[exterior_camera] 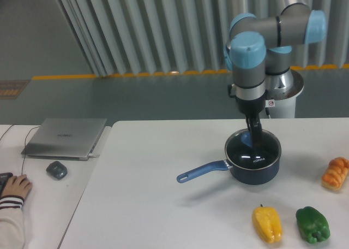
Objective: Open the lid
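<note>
A: Where's the gripper [253, 133]?

B: Hanging straight down from the arm [248, 58], right over the middle of the lid [253, 150]. Its tip sits at the blue knob [246, 139], which it partly hides.

A: Are the fingers spread or pinched on the knob?

B: I cannot tell. From this side they read as one dark shape, and whether they touch the knob is unclear.

A: And the lid itself?

B: Seated flat on the dark blue saucepan [253, 170], silver rim all round, small white lettering on the near side of the glass. The pan stands on the white table [163, 205], right of centre, with its long blue handle [202, 172] pointing left and slightly toward the near edge.

A: What else is around?

B: Near right: a yellow pepper [266, 223] and a green pepper [312, 224] side by side, with an orange bread-like item [335, 173] at the right edge. Far left, on another surface: a closed laptop [65, 137], a grey mouse [56, 170], and a person's hand [16, 186] at the near left edge.
</note>
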You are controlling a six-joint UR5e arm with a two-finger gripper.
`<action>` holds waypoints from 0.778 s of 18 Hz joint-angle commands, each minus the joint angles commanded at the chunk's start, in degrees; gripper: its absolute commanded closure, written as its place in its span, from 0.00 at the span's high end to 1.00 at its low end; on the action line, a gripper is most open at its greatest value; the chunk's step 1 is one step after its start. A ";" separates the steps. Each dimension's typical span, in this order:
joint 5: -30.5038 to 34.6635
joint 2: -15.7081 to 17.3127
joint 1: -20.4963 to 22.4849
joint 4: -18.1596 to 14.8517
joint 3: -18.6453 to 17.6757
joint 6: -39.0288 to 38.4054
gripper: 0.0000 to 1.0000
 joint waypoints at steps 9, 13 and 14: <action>0.88 1.14 -1.93 2.46 -3.43 -0.26 1.00; 1.41 1.15 -2.02 2.64 -3.61 -0.09 1.00; 2.02 0.97 -2.02 2.64 -3.44 0.00 1.00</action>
